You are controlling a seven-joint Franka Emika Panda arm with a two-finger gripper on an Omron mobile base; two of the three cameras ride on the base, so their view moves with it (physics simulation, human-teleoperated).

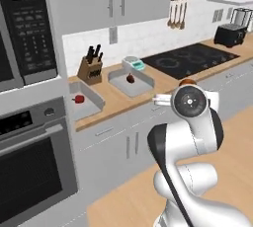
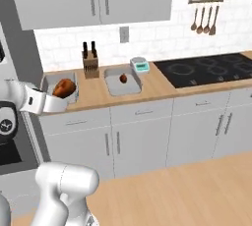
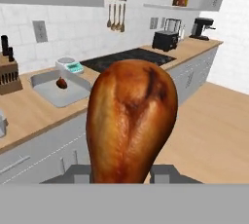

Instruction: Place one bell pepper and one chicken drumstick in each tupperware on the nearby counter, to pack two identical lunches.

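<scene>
Filling the middle of the hand view, a browned chicken drumstick [image 3: 130, 121] stands up between our gripper's [image 3: 121, 173] two dark finger tips, which press against its narrow lower end; the jaws are closed on it with only the width of the meat between them. In the right base view we see the same drumstick [image 2: 64, 88] at the left of the frame, carried at the end of our white arm and sitting in front of the left tupperware [image 2: 71, 95].

Along the middle of that view runs the tan counter [image 2: 157, 88]. On it, toward the upper left, stands a knife block [image 2: 90, 65], and just right of it lies a second grey tupperware [image 2: 122, 85] with a small dark reddish thing [image 2: 123, 78] inside; we cannot tell what it is. A small scale [image 2: 140, 65] sits just beside that container's far right corner, and a black cooktop [image 2: 206, 70] fills the right part of the counter.

From the left base view we make out a red piece [image 1: 78, 98] in the left tupperware, at the centre left of the frame, apparently a bell pepper. Wooden spoons [image 2: 204, 18] hang on the tiled wall at the upper right.
</scene>
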